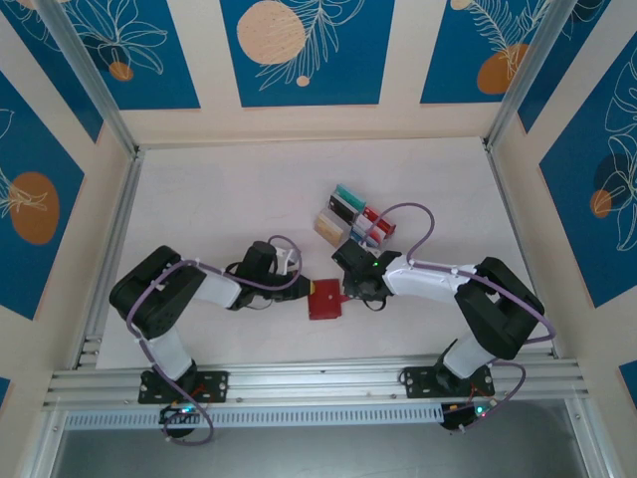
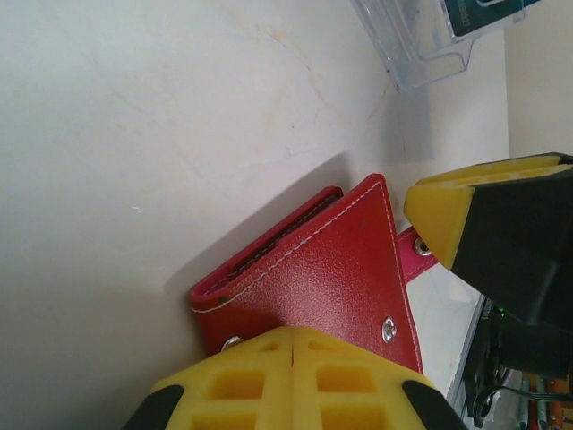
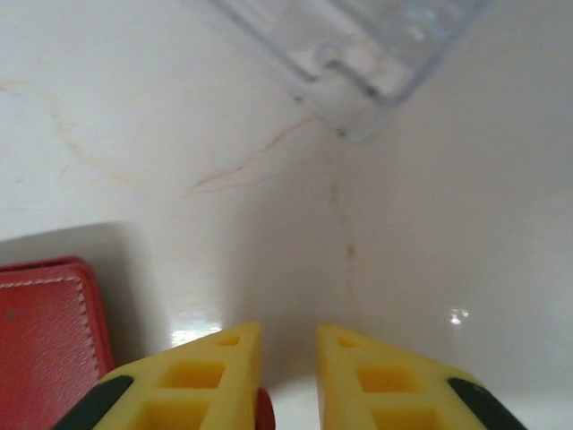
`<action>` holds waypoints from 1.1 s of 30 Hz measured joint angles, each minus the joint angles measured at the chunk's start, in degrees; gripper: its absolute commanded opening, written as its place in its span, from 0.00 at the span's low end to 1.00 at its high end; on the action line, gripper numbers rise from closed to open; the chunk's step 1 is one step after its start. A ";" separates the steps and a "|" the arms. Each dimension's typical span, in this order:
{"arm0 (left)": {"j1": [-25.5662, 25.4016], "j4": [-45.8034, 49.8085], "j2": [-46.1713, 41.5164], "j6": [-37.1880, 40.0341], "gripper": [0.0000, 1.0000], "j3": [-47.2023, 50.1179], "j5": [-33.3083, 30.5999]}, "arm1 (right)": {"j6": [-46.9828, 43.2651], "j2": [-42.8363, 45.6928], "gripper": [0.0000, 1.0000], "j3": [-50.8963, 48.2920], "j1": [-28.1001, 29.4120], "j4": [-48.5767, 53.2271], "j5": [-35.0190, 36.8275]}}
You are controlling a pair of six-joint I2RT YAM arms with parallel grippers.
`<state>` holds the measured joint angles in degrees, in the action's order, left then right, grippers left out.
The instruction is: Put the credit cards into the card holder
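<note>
Clear rack [image 1: 350,221], just right of the surface centre, holds the credit cards [image 1: 348,202] upright in its slots: teal, black, red, beige, blue. Card holder [image 1: 325,300] lies folded, closer to the near edge, between both arms. Left gripper [image 2: 293,376] has its fingers together over the holder's edge. Right gripper [image 3: 286,367] stands slightly apart beside it, at the strap tab [image 2: 414,255].

I lose the card holder's [image 2: 313,278] near edge under my left gripper [image 2: 293,354], clear rack [image 2: 421,49] cut off by my left wrist view's top edge, credit cards [image 1: 355,212] too small to count from above
</note>
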<state>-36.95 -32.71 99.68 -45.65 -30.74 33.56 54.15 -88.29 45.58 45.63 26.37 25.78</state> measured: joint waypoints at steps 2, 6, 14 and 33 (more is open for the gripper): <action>-0.26 -0.44 0.00 -0.85 0.00 0.17 -0.63 | 0.37 0.79 0.35 1.31 0.92 3.58 3.06; -0.39 -1.11 0.00 -1.75 0.00 0.48 -1.07 | -0.39 3.10 0.30 6.51 4.55 9.84 8.26; -0.59 -2.43 0.17 -2.51 0.00 0.94 -1.51 | -6.08 1.40 0.18 14.45 6.27 4.79 -2.60; -0.70 -2.93 0.31 -2.86 0.00 1.14 -1.79 | -2.49 -2.89 0.37 0.37 -3.17 -8.55 -17.64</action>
<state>-37.65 -35.64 99.98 -48.51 -29.61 31.77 51.66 -91.18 45.95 42.46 17.82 8.14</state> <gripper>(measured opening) 0.041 0.377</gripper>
